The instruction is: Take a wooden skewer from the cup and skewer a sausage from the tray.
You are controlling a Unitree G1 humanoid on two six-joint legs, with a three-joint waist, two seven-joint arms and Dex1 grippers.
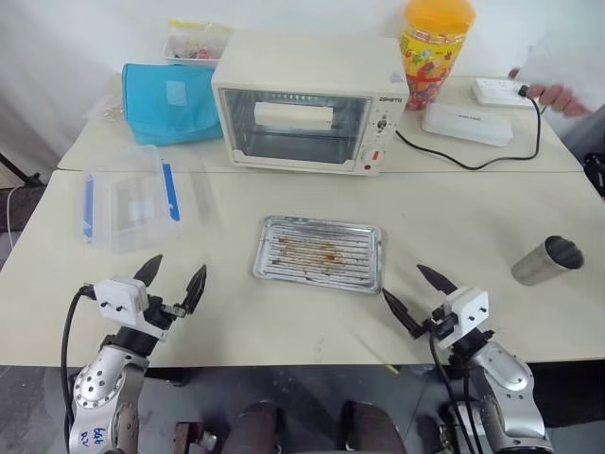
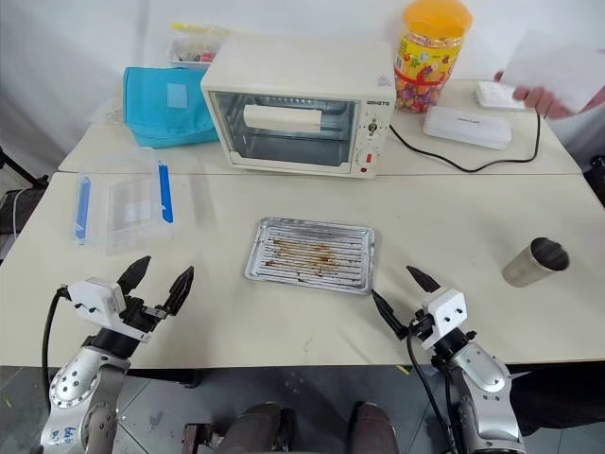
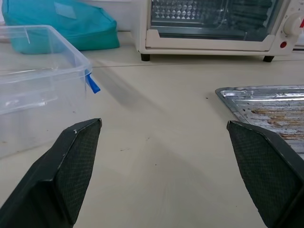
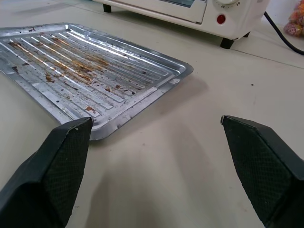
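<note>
Left eye view looks down on a pale table (image 1: pixel 236 312) with the tray (image 1: pixel 319 253) lying flat near its middle, ridged bottom streaked with brown grease and nothing on it. The cup (image 1: pixel 547 261) stands upright well to the right of the tray, open mouth facing up (whether anything is inside cannot be told). The left gripper (image 1: pixel 174 281) hovers over the near edge of the table, left of the tray, its two black fingers spread wide and holding nothing. The right gripper (image 1: pixel 417 296) sits at the near edge just off the tray's near right corner, fingers likewise spread apart and empty; in the right wrist view that corner of the tray lies close ahead of one finger (image 4: pixel 52 178), not touching it.

A clear box (image 1: pixel 132 200) with blue clips stands to the left, beyond the left gripper. Behind the tray stands a white toaster oven (image 1: pixel 307 102) with its door shut, a teal pouch (image 1: pixel 170 102) to its left and an orange-lidded candy jar (image 1: pixel 433 52) to its right. A person's hand (image 1: pixel 561 98) rests at the far right corner beside a white power strip (image 1: pixel 499 91).
</note>
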